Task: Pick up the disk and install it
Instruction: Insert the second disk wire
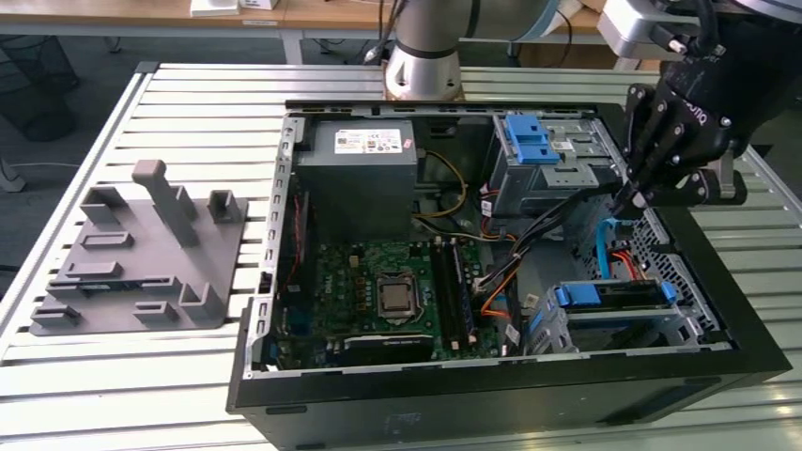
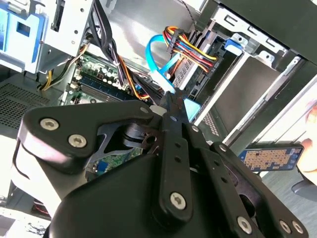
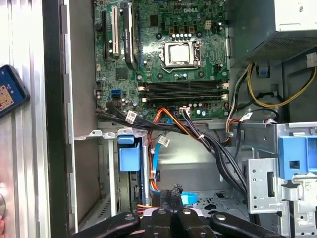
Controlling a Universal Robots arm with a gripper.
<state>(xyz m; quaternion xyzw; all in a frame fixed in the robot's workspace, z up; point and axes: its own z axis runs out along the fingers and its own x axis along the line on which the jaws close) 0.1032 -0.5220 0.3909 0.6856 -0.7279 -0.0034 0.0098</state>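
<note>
Slatted metal table [image 1: 188, 376] bears open computer case [image 1: 501, 395]; end effector [image 1: 623, 199] clenched, empty, inside.

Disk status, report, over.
Gripper shut, inside the case. Disk sits in its bay, not held. Blue cable close beside the gripper.

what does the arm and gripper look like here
The arm is a silver-grey round tube with a darker grey joint section. The gripper is matte black, built from flat linkage bars joined by silver screws, clearest in the second wrist view, with small white print on its body.
</note>
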